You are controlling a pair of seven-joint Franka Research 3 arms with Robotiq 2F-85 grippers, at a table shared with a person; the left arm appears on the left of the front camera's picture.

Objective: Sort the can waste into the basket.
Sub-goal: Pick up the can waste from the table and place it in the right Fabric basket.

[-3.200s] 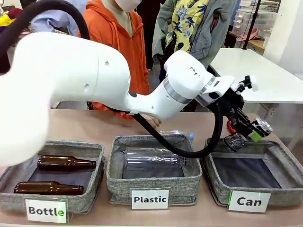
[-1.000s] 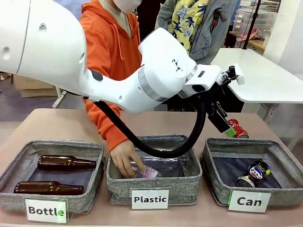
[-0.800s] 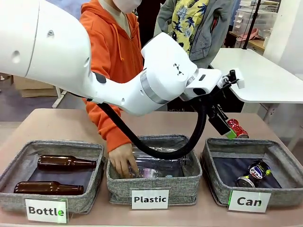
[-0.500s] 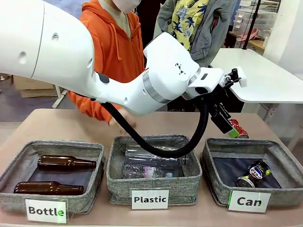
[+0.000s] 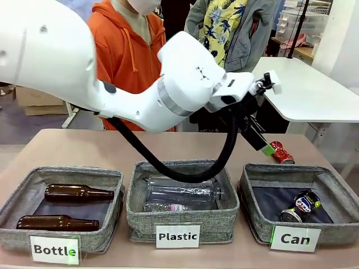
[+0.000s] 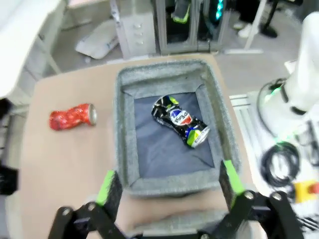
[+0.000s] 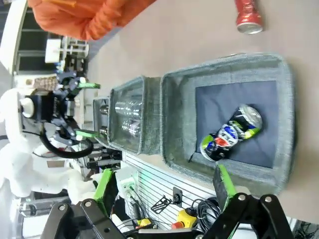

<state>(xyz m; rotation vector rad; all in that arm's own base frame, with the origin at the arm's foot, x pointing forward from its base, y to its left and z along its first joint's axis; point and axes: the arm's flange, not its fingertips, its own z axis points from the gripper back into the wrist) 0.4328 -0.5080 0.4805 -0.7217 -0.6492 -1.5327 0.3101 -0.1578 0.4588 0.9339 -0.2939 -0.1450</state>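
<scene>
Red crushed can [image 5: 279, 152] lies on the table [image 5: 84, 148], twelve o'clock of the basket [image 5: 249, 196], unsorted; black can [image 5: 301, 206] rests inside. I hold left gripper [image 6: 168, 179] and right gripper [image 7: 163, 179] spread, empty, ready for pickup.

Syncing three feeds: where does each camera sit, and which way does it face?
Front view: robot's side, facing across the bins to the person; left arm crosses.
Left wrist view: looks down on the Can basket; own open jaws below.
Right wrist view: high, rolled sideways, over the bins; own open jaws below.
Wrist views share: black can in basket, red can outside.
</scene>
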